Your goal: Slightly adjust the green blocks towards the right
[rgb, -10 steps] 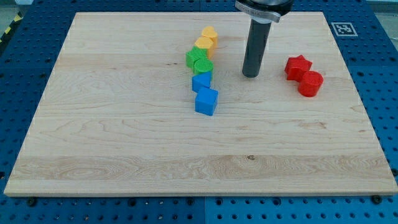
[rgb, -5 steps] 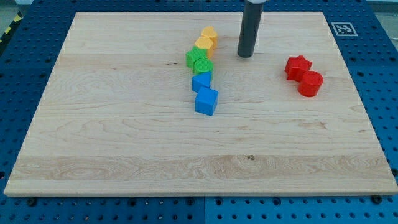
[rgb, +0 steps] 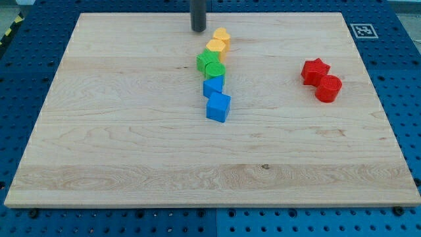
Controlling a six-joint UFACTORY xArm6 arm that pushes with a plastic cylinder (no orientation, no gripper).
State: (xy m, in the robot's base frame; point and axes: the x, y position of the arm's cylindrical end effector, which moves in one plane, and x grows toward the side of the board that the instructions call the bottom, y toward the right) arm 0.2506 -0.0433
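Note:
Two green blocks touch near the board's upper middle: one [rgb: 204,60] to the upper left and a rounder one [rgb: 215,70] to the lower right. My tip [rgb: 198,30] stands at the view's top, above and slightly left of the green blocks, apart from them and just left of the upper yellow block [rgb: 222,35]. A second yellow block [rgb: 216,47] lies between that one and the greens.
Two blue blocks sit below the greens, one [rgb: 213,86] touching the round green and a cube [rgb: 218,106] lower. A red star [rgb: 315,70] and a red cylinder [rgb: 328,88] sit at the right. The wooden board [rgb: 131,145] lies on a blue pegboard.
My tip has moved from right of the green blocks up and to the left, ending above the column near the board's top edge. No block has moved.

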